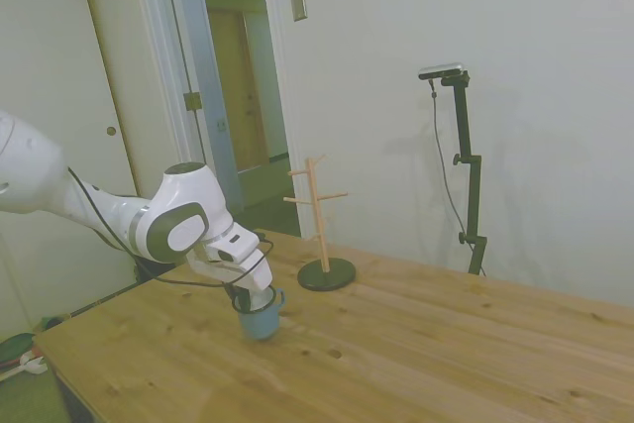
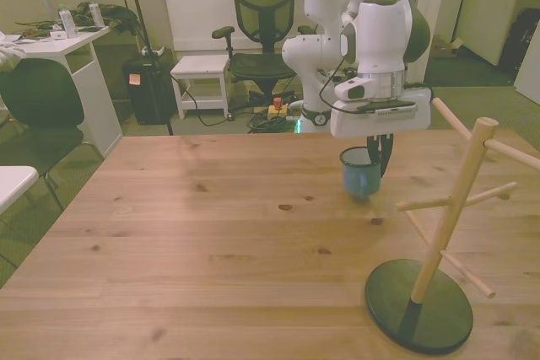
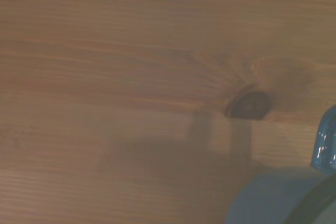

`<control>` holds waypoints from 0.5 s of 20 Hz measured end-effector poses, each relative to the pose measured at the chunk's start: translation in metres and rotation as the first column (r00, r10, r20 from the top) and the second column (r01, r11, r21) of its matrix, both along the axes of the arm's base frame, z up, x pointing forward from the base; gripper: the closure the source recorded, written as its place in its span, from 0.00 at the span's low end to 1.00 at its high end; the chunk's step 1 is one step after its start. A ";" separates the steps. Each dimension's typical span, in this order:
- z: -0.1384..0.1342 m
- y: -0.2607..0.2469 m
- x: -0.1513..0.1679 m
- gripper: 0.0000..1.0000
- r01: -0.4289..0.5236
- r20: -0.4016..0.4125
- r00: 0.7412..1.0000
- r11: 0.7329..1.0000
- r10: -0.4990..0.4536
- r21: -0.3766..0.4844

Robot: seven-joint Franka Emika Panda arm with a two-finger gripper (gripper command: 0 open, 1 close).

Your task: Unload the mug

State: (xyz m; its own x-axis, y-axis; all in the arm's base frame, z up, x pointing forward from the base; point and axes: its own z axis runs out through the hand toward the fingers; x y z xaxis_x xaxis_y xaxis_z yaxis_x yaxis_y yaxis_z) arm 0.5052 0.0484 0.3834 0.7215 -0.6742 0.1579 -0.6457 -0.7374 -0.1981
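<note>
The arm bends low over the desk [image 2: 211, 233], wrist pointing down. Its pincer [image 2: 372, 160] pinches the light-blue mug [image 2: 360, 172] by the rim, upright at the desk surface, well apart from the wooden mug tree [image 2: 447, 225].

Pale knotty wooden counter [image 2: 211, 233] before me.
On its planks stands a light wooden peg tree on a round dark base [image 2: 419, 305], near the front view's right edge; in my wrist view a dark knot [image 3: 248, 105] marks the grain.
</note>
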 end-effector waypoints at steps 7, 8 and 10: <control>-0.012 0.004 0.015 0.00 -0.008 -0.031 0.999 1.000 0.008 -0.008; -0.012 0.005 0.015 0.00 -0.012 -0.035 0.999 1.000 0.012 -0.009; -0.010 0.007 0.016 0.00 -0.015 -0.039 0.999 1.000 0.015 -0.010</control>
State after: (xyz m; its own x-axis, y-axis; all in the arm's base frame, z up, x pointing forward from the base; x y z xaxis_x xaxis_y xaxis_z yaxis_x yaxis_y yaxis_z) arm 0.5215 0.0550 0.3731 0.7372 -0.6618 0.1362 -0.6417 -0.7489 -0.1653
